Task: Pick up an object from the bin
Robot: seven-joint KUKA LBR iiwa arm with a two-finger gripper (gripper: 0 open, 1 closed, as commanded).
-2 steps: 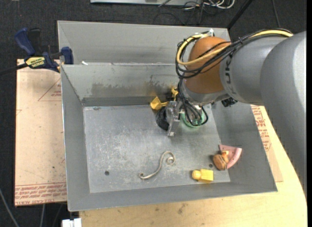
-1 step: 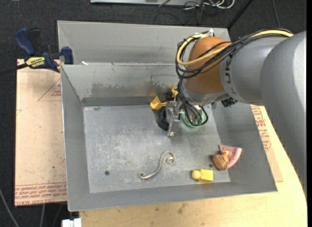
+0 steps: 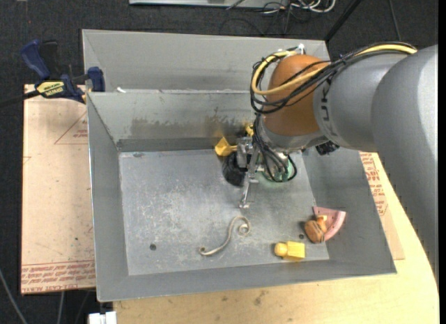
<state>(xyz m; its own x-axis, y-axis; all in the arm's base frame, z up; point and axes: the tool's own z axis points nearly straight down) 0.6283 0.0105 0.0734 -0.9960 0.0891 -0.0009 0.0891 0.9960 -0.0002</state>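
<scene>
At the centre of the grey metal bin point(image 3: 104, 176), under the arm's orange wrist cover point(image 3: 293, 103), we see the fingers point(image 3: 244, 194) as one thin metal tip. They are drawn together with nothing between them. The wrist hides their base and part of a green wire ring point(image 3: 282, 171) at 2 o'clock from the tip. A black rounded lump point(image 3: 232, 169) sits just at 11 o'clock, its shape hard to make out in the wrist's shadow. A small yellow plastic piece point(image 3: 223, 147) lies beyond it at 12 o'clock, by the back wall. Just at 6 o'clock from the tip lies a pale curved hook-shaped strip point(image 3: 227, 239); we cannot tell whether they touch. Well apart at 4 o'clock, a brown lump point(image 3: 314, 230) rests against a pink wedge point(image 3: 333, 221). A small yellow block point(image 3: 290, 249) lies near them at 5 o'clock.
</scene>
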